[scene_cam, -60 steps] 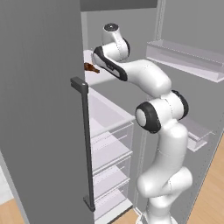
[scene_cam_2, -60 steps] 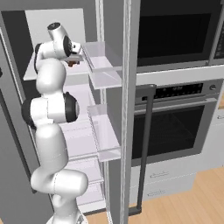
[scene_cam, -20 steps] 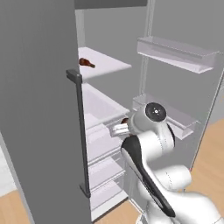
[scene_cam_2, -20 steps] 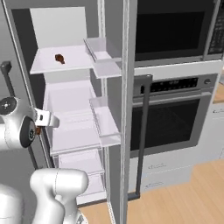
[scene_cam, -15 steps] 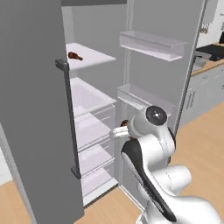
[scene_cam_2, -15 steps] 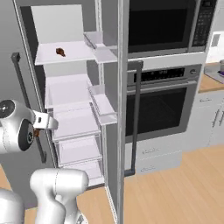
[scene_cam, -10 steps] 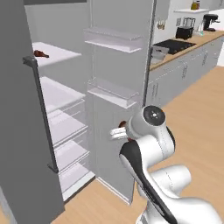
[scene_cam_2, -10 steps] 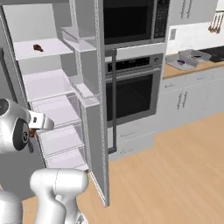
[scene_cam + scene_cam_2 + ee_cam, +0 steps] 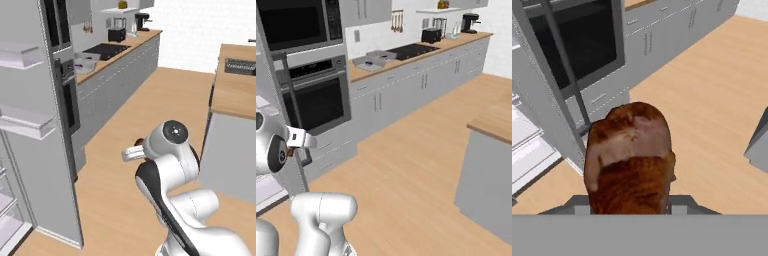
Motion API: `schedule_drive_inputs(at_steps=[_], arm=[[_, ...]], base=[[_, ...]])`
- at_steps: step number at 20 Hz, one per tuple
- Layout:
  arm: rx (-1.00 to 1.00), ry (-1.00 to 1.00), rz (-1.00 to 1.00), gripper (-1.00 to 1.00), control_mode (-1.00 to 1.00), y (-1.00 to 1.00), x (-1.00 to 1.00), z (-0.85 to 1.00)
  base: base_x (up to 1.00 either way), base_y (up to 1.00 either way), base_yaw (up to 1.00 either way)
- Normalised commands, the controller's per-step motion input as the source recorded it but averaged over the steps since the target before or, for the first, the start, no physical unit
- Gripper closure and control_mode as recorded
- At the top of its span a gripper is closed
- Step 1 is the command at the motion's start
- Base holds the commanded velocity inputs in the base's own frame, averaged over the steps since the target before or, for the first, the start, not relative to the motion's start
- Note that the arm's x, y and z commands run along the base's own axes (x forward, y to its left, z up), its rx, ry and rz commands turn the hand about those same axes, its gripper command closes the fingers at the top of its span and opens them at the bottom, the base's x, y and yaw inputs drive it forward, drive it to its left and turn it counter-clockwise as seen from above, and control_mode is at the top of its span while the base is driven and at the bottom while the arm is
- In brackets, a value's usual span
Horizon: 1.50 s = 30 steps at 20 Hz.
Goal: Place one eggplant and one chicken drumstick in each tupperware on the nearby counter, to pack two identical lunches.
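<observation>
Hand view: the gripper (image 9: 630, 207) is closed around a brown chicken drumstick (image 9: 629, 157). Two tupperware (image 9: 373, 59) stand on the far counter (image 9: 421, 50), beside the cooktop (image 9: 406, 50).

Arm: folded tight over base, elbow bent, wrist drawn in close to upper body at approx. chest height. Gripper (image 9: 630, 202): carried low, pointed outward and down toward floor; jaws closed on chicken drumstick (image 9: 630, 159), which is held endwise betw. fingers. Grey hand flange seen projecting beside round wrist joint in both base views.
</observation>
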Motion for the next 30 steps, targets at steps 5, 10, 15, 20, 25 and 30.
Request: schedule_drive_inputs(at_steps=[5, 10, 15, 20, 25, 30], arm=[[0.00, 0.00, 0.00, 1.00, 1.00, 0.00, 0.00, 0.00], [0.00, 0.00, 0.00, 1.00, 1.00, 0.00, 0.00, 0.00], [0.00, 0.00, 0.00, 1.00, 1.00, 0.00, 0.00, 0.00], [0.00, 0.00, 0.00, 1.00, 1.00, 0.00, 0.00, 0.00], [0.00, 0.00, 0.00, 1.00, 1.00, 0.00, 0.00, 0.00], [0.00, 0.00, 0.00, 1.00, 1.00, 0.00, 0.00, 0.00]], base=[[1.00, -0.98, -0.06], [1.00, -0.56, 0.10], [1.00, -0.19, 0.25], [1.00, -0.04, 0.31], [1.00, 0.00, 0.38], [1.00, -0.22, 0.26]])
